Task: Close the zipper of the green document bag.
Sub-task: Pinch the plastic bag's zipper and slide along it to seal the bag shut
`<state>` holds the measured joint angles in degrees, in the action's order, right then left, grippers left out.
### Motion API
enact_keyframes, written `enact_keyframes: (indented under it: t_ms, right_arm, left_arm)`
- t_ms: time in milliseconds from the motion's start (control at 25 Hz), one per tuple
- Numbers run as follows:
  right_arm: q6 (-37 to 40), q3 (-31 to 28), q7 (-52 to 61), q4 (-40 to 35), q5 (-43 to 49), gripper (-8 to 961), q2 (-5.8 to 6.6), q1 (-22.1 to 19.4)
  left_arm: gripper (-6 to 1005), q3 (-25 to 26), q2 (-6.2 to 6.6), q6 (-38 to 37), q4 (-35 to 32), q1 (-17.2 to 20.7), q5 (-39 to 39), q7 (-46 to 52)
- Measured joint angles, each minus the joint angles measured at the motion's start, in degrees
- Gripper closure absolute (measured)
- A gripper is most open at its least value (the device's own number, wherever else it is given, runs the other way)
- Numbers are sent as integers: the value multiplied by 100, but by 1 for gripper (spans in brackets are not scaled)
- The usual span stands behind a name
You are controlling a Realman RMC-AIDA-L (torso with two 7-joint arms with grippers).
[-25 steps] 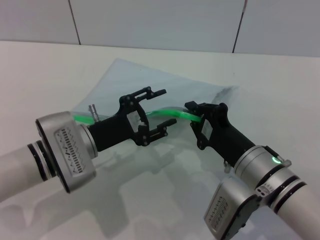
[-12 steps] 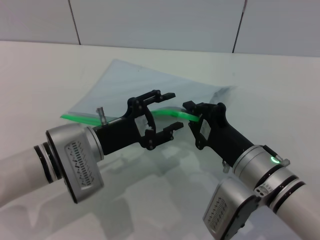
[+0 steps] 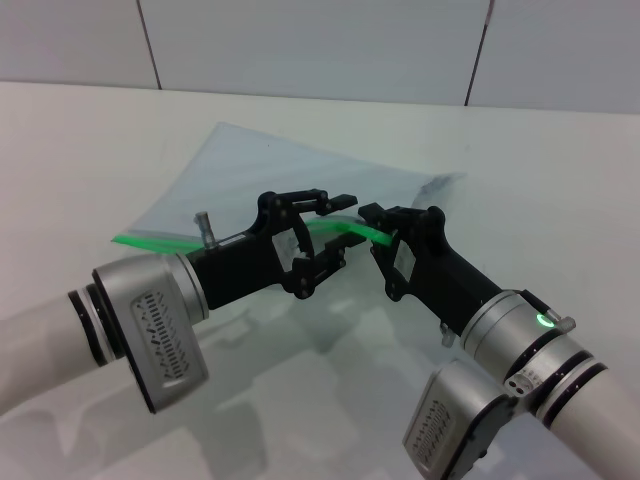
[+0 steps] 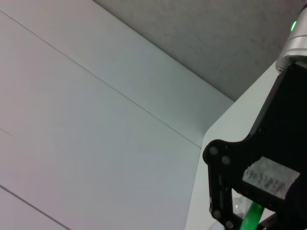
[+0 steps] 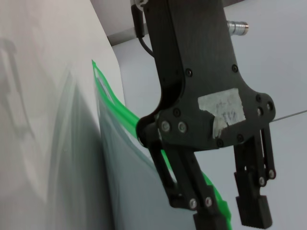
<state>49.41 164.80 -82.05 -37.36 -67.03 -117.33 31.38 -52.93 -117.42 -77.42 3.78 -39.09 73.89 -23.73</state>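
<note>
The green document bag point(image 3: 290, 165) lies flat on the white table, pale and translucent. Its near edge is lifted where the bright green zipper point(image 3: 150, 241) runs from left to right. My left gripper point(image 3: 335, 232) is open, with one finger above and one below the raised strip, close to the right gripper. My right gripper point(image 3: 383, 232) is shut on the zipper's right end and holds it off the table. In the right wrist view the left gripper point(image 5: 230, 215) straddles the zipper point(image 5: 108, 103) along the bag point(image 5: 129, 191). I cannot make out the slider tab.
The white table point(image 3: 90, 140) extends all around the bag, with a tiled wall point(image 3: 320, 45) behind it. The left wrist view shows the right gripper's black body point(image 4: 259, 177) and a bit of green zipper point(image 4: 249, 220).
My left gripper has slid right along the green strip toward the right gripper, so more strip shows behind it on the left. The right gripper has held its place.
</note>
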Motion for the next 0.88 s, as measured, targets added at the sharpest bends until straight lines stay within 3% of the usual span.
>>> enact_keyframes:
  t_ms: [120, 320, 880]
  right_arm:
    - [0, 0, 1, 1, 0, 907, 0, 0]
    - [0, 0, 2, 1, 0, 907, 0, 0]
    - [-1, 0, -14, 1, 22, 907, 1, 5]
  left_arm:
    - [433, -4, 0, -1, 0, 7, -3, -2]
    - [637, -15, 0, -2, 4, 11, -6, -4]
    - [785, -86, 0, 9, 68, -2, -2, -17]
